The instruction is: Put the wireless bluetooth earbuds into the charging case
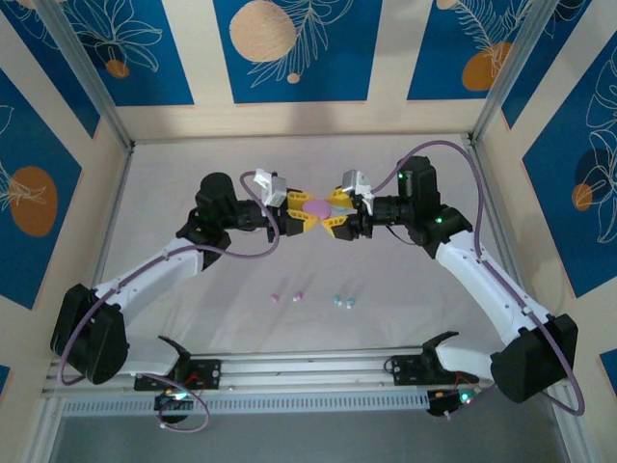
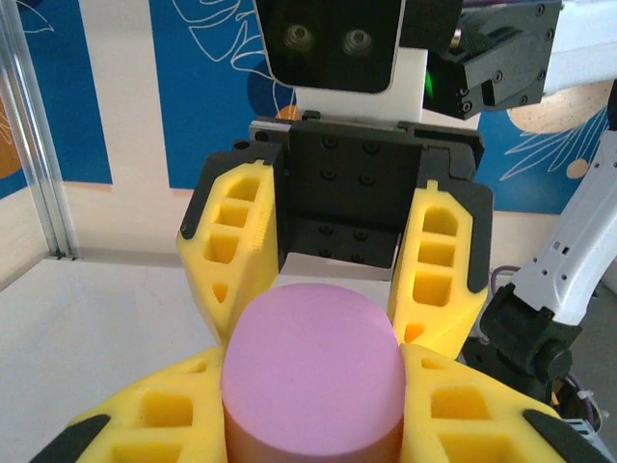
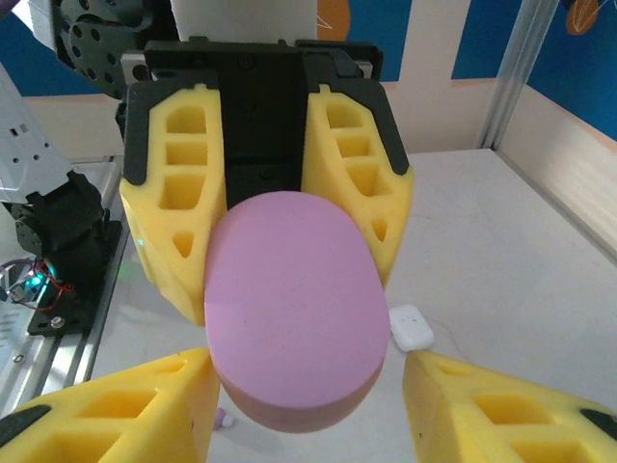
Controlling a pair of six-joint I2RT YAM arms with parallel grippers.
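From above, the two arms meet over the middle of the table point(image 1: 174, 183), and a pink case point(image 1: 319, 207) is up off the surface between the left gripper point(image 1: 307, 214) and the right gripper point(image 1: 333, 215). The earbuds lie loose on the table nearer the arm bases, well apart from the case: two pink ones point(image 1: 275, 298) and, just to their right, two paler bluish ones point(image 1: 338, 298). In the left wrist view, the left gripper point(image 2: 313, 386) is clamped on the near end of the pink case point(image 2: 313, 371), with a yellow finger point(image 2: 145, 424) pressed to each side. The right gripper point(image 2: 318, 309) faces it, its fingers flanking the far end. In the right wrist view, the right gripper point(image 3: 304, 371) stands open around the pink case point(image 3: 289, 299), with bare table showing between the case and its right finger point(image 3: 501, 405). The left gripper point(image 3: 289, 270) grips the far end. Below, a white case point(image 3: 412, 328) rests on the table, and one pink earbud point(image 3: 224, 418) shows under the case's near edge.
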